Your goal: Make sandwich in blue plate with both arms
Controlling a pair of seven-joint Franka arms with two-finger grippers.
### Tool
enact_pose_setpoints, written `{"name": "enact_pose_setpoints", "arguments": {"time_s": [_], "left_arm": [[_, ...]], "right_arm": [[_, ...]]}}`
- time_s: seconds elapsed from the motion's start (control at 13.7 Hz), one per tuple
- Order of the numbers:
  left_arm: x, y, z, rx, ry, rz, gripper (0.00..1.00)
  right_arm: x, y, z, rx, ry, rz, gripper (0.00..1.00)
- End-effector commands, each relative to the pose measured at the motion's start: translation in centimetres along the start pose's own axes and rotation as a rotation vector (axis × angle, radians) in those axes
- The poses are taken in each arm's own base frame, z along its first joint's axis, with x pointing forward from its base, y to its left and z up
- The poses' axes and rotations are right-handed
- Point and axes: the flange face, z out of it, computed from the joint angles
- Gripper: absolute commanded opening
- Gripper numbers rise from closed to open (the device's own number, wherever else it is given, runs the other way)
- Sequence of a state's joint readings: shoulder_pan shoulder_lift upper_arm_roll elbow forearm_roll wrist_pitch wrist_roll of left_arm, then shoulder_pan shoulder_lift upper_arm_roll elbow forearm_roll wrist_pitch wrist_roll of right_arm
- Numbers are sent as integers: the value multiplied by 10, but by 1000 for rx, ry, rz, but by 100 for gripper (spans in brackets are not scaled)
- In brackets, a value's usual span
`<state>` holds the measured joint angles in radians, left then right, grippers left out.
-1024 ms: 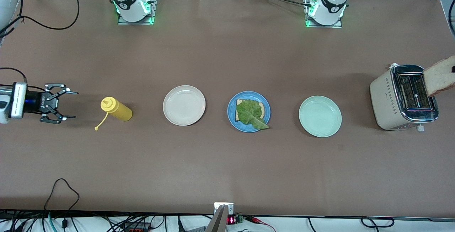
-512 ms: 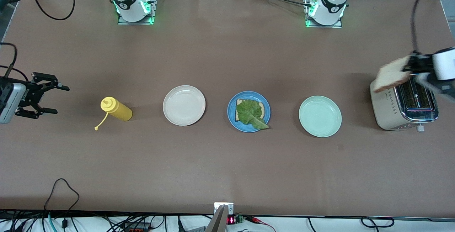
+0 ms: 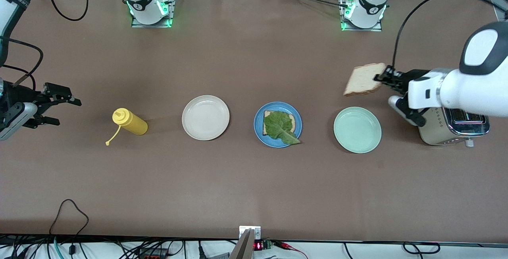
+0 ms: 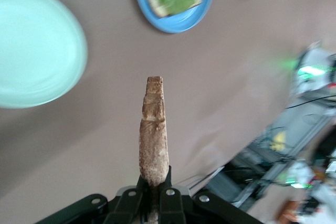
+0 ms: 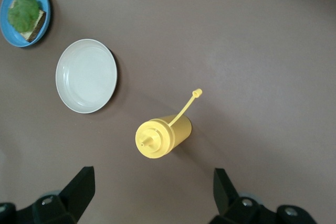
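Gripping a bread slice point(image 3: 364, 79) by its edge, the left gripper point(image 3: 381, 78) hangs over bare table beside the mint plate point(image 3: 357, 130). Right gripper point(image 3: 59, 107) waits, jaws spread and empty, near the yellow bottle point(image 3: 129, 122); no readable writing on either

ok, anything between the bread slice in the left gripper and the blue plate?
Nothing visible. The left gripper holds the bread slice in the air over bare table beside the mint-green plate. That plate lies low, beside the blue plate, where the lettuce lies uncovered.
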<state>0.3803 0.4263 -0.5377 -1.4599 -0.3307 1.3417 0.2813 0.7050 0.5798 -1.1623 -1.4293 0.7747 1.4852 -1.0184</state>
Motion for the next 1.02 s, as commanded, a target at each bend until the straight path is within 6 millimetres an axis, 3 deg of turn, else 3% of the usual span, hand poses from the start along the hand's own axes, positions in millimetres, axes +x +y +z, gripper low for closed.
{"name": "enact_pose_setpoints", "arguments": {"time_s": [0.0, 0.22, 0.37, 0.66, 0.8, 0.95], "left_arm": [[36, -29, 32, -233, 79, -36, 1], [65, -52, 84, -423, 252, -138, 1], [80, -52, 117, -494, 371, -137, 1], [102, -61, 186, -563, 542, -24, 1], [113, -62, 211, -549, 599, -1, 1], [124, -61, 234, -536, 628, 14, 1]], "right_arm": [[25, -26, -10, -41, -53, 90, 100], [36, -58, -17, -97, -116, 156, 100], [39, -82, -33, -155, -107, 225, 100], [13, -114, -50, -183, -90, 353, 100], [-4, -141, -52, -235, -70, 393, 100], [-11, -148, -54, -250, -64, 393, 100]]}}
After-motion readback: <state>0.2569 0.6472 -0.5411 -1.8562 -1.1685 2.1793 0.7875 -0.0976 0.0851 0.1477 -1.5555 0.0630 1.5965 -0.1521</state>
